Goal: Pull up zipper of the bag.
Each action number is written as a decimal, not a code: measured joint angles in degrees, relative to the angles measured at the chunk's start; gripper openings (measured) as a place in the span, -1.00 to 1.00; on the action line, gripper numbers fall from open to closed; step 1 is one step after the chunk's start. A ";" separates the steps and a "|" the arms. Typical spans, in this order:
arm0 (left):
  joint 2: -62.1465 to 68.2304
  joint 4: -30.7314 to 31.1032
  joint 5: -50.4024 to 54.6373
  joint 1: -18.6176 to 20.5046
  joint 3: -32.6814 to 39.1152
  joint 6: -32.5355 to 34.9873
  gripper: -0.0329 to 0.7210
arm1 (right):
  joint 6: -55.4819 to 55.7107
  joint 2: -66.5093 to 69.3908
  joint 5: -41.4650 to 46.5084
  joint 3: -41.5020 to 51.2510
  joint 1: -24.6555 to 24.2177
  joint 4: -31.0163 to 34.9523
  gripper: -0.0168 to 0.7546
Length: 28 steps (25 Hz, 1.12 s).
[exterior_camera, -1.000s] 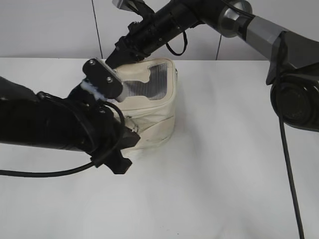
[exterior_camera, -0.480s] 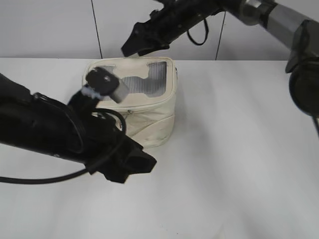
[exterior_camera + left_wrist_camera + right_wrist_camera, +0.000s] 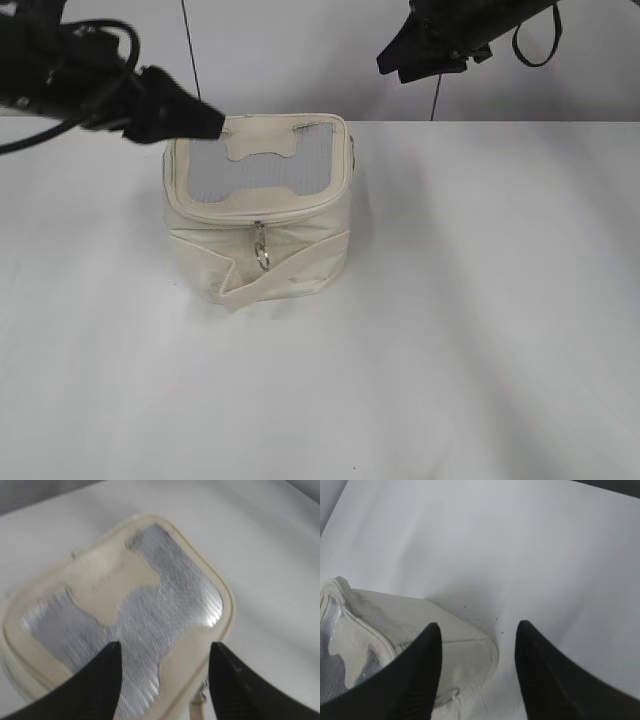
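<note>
Cream boxy fabric bag (image 3: 258,205) looks zipped; left gripper (image 3: 162,680), right gripper (image 3: 477,667) both open, empty—retract clear of silver ring pull (image 3: 262,256).

Cream bag (image 3: 290,250), grey mesh lid (image 3: 255,170)

Cream bag (image 3: 262,215) upright on table, zipper (image 3: 261,218) closed, ring pull hanging

Bright even light, soft shadows, blurred wrist views
</note>
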 joint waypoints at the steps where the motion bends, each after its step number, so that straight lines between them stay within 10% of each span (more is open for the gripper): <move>1: 2.32 0.72 1.26 0.21 -3.55 -0.18 0.22 | -1.16 -1.72 0.00 3.27 -0.43 0.48 0.02; 7: 21.79 6.53 14.72 0.25 -29.52 -3.87 0.22 | -16.66 -17.89 -9.00 37.82 -1.30 9.11 -0.05; 13: 33.88 14.74 24.45 0.32 -49.77 -8.06 0.22 | -48.52 -31.58 -22.83 69.41 -1.73 31.51 0.08; 17: 37.50 17.25 27.95 0.32 -54.13 -9.06 0.22 | -58.21 -32.18 -24.06 74.04 -1.73 38.53 0.49; 24: 40.88 20.47 30.38 0.32 -54.27 -9.96 0.21 | -61.77 -32.18 -25.86 74.47 -1.73 39.65 0.57; 28: 40.89 23.05 29.64 0.32 -54.40 -11.14 -0.42 | -64.02 -32.02 -27.51 74.47 -1.45 40.26 0.57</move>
